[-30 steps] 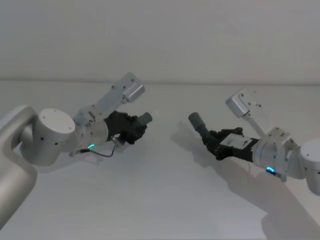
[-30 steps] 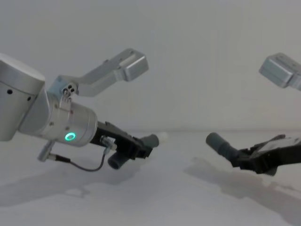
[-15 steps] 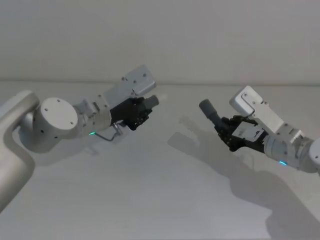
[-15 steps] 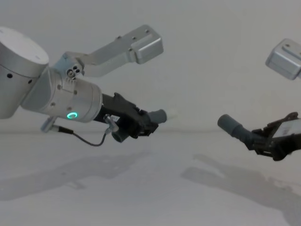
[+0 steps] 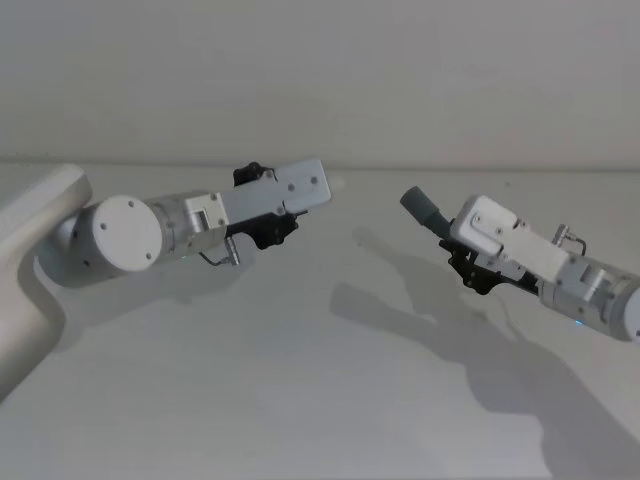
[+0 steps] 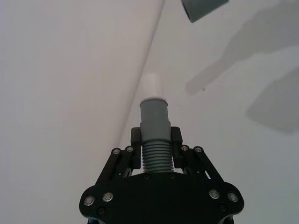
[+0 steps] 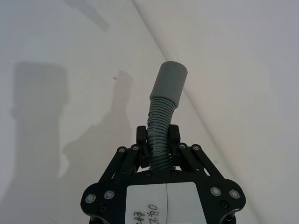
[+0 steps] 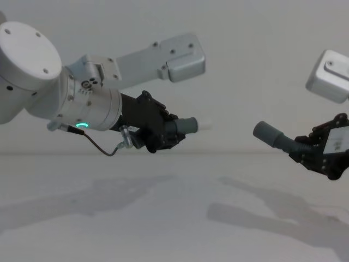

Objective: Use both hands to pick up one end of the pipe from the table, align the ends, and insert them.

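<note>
We see both pieces of the pipe lifted off the desk [image 8: 163, 229] and held in the air, well apart, with their free ends turned toward each other. The left pincer [image 8: 166, 134] is pinching its piece [image 6: 154, 116] on the ribs, just behind the smooth grey cuff, so the cuff and the narrow white tip [image 6: 153, 86] are free in front of the fingers. The right pincer [image 8: 315, 152] grips the ribs of the other piece [image 7: 161, 126] in the same way, and its wider grey collar [image 7: 169, 80] stands out beyond the fingers. We judge that this grip leaves both ends open for joining. In the chest view the left end points almost level, while the right collar is tilted upward, so the two axes are not yet on one line. The ribbed neck on the right bends a little and may give way when pushed.
</note>
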